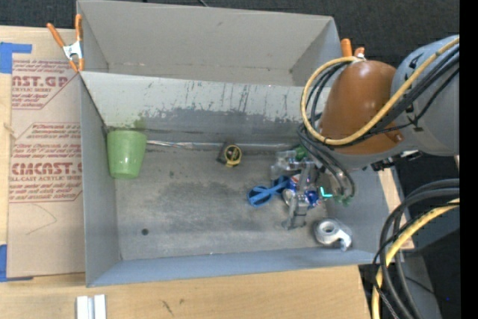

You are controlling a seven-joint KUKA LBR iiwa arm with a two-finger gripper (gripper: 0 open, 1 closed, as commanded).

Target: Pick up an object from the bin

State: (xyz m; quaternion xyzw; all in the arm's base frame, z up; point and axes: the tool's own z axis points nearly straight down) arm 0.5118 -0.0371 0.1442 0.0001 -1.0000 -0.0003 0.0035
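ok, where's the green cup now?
In the camera view, the green cup sits at the bin's left wall, near the back; its nearest neighbour is the small yellow-and-black piece to its right, apart from it.

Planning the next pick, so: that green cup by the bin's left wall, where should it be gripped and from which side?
Grip the green cup across its narrower end, nearer the front of the bin, coming down from above. It seems to lie on its side against the left wall, so a sideways approach looks blocked.

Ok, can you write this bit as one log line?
claw: by blue thing | green cup: far left | silver part: near claw
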